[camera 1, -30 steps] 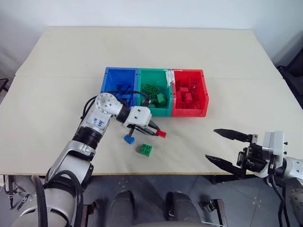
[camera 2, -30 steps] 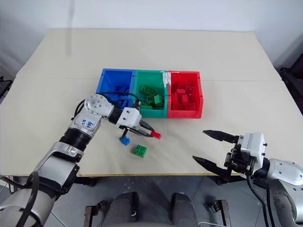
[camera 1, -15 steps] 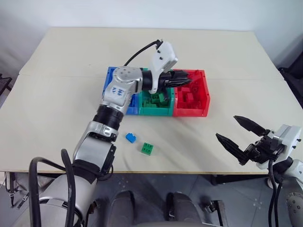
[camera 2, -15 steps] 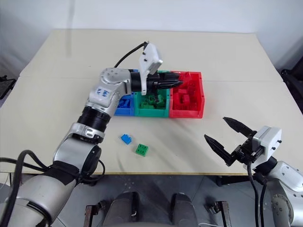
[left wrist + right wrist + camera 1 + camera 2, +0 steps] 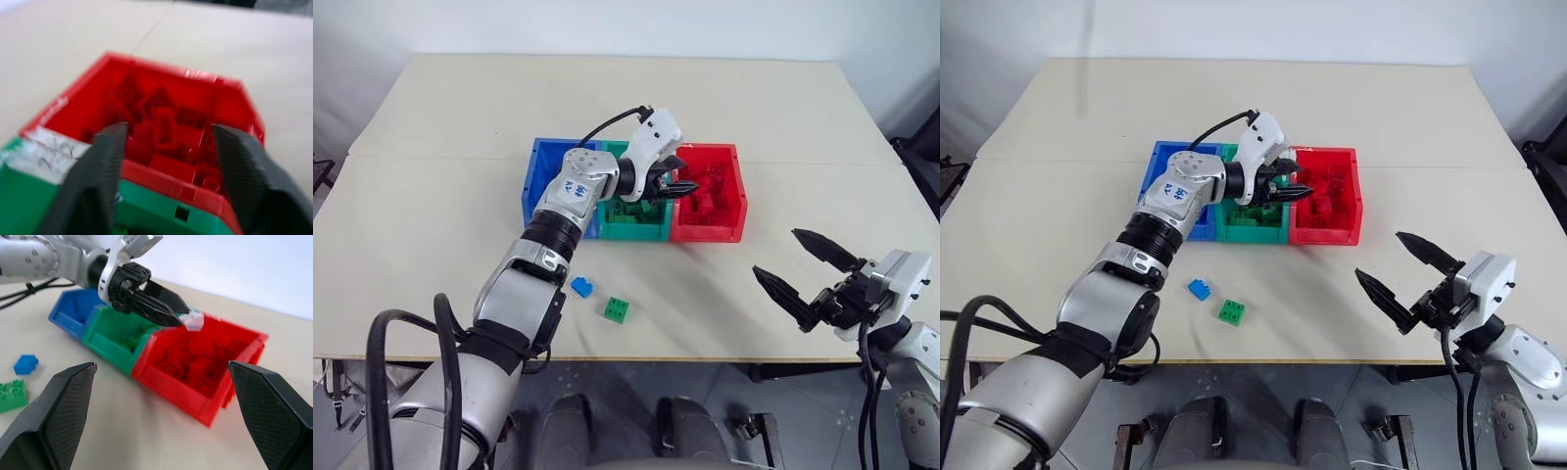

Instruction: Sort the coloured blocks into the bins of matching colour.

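My left gripper [image 5: 685,181] hovers open over the red bin's [image 5: 735,201] near-left corner, by the wall shared with the green bin [image 5: 631,227]. In the left wrist view its fingers [image 5: 105,166] stand apart with nothing between them, and several red blocks [image 5: 171,164] lie in the bin below. The blue bin [image 5: 537,166] is at the row's left end. A blue block [image 5: 581,286] and a green block [image 5: 617,308] lie on the table in front of the bins. My right gripper [image 5: 775,253] is open and holds nothing, near the table's front right.
The three joined bins stand mid-table on a beige table [image 5: 431,225]. Green blocks [image 5: 1255,208] lie in the green bin. A black cable [image 5: 607,123] loops above my left wrist. The table's front edge [image 5: 705,358] runs on the near side of my right gripper.
My left gripper, shut on a red block low near the table, rose and swung to the red bin, then opened; the block is gone from its fingers. My right gripper lifted slightly.
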{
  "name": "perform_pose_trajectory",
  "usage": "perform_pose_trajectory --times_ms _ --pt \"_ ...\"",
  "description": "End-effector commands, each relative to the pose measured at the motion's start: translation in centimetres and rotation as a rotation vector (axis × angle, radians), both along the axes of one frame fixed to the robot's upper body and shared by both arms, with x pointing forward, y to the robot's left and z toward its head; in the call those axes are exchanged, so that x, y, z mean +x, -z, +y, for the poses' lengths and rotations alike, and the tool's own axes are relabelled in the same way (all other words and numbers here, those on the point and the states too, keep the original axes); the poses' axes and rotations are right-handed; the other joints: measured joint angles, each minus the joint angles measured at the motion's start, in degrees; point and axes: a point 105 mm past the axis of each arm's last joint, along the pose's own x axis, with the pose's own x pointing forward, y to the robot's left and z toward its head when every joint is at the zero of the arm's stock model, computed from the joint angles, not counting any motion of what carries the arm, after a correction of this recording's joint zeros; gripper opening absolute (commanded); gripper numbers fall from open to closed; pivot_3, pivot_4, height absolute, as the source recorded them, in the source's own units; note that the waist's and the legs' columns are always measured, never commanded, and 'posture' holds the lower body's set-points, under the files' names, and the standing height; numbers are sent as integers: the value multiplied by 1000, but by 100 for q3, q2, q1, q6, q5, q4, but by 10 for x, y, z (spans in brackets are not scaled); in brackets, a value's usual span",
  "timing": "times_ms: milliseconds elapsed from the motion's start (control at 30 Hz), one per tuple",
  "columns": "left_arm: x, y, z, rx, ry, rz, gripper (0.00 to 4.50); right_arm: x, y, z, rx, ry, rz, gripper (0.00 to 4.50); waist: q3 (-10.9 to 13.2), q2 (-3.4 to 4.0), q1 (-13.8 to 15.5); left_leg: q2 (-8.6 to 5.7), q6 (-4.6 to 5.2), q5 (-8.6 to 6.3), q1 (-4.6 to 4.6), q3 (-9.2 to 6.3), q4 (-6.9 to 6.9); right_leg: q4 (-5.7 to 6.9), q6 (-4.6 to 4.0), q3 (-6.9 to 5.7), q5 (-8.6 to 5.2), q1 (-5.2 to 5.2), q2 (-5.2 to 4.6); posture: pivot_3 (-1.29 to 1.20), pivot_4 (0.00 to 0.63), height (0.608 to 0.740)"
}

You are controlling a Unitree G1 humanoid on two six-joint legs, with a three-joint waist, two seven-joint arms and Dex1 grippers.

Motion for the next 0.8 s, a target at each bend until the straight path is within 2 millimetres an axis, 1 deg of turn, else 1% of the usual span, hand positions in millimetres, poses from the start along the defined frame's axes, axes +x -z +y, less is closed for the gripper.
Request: perform_pose_trajectory --times_ms 33,200,267,333,433,500,533,567,600,633,700,733,800 --pt "-11 -20 27 -52 71 -118 3977 1 -3 4 -34 -70 -20 4500 0 0 -39 1 0 0 4 0 -2 2 0 0 0 0 1 0 150 740" --pt "-27 -5 92 -24 84 -190 3977 6 6 14 -92 -196 14 4500 -1 1 -89 3 -4 2 12 -2 -6 16 0 2 0 0 4 0 150 740" --pt "-42 5 129 -18 83 -209 3977 6 8 20 -110 -263 23 4500 -1 1 -112 4 -4 2 9 -3 -4 15 0 2 0 1 4 0 150 740" --pt "-58 15 161 2 53 -210 3977 7 10 25 -128 -324 33 4500 0 0 -130 5 -4 2 10 -2 -4 16 0 5 0 0 4 0 150 740" --pt "-84 30 200 39 -14 -179 3977 4 15 31 -183 -431 52 4500 0 0 -142 7 -3 1 10 -3 -4 18 0 6 0 0 5 0 150 740" --pt "-99 34 215 43 -47 -173 3977 3 17 33 -205 -481 61 4500 0 0 -135 9 -2 0 11 -2 -1 18 0 6 0 1 5 0 150 740" --pt "-108 40 226 56 -74 -156 3977 3 15 34 -206 -507 62 4500 0 0 -109 9 -1 -1 11 -4 0 18 0 6 0 3 5 0 150 740" --pt "-114 42 232 65 -90 -142 4307 5 14 34 -205 -523 63 4500 0 0 -106 9 0 -1 10 -6 3 18 0 5 0 5 5 0 150 740" --pt "-122 46 242 64 -128 -122 4464 6 13 35 -216 -548 63 4500 0 0 -92 10 1 -2 10 -5 6 16 -1 6 0 7 5 0 150 740" --pt "-131 51 251 72 -153 -95 4487 7 13 35 -231 -565 62 4500 0 0 -123 10 3 -3 10 -6 8 15 -2 6 0 9 5 0 150 740" --pt "-142 57 260 96 -172 -73 4487 9 13 34 -247 -590 68 4500 0 0 -130 11 6 -5 11 -4 7 15 -5 7 0 9 4 0 150 740" --pt "-146 59 260 104 -167 -67 4487 10 13 34 -251 -599 72 4500 0 0 -134 12 7 -6 13 -5 6 15 -7 7 0 8 5 0 150 740" --pt "-151 61 256 119 -134 -50 4487 10 15 33 -262 -617 78 4500 0 0 -115 12 13 -9 13 -6 1 16 -10 7 0 6 5 0 150 740"
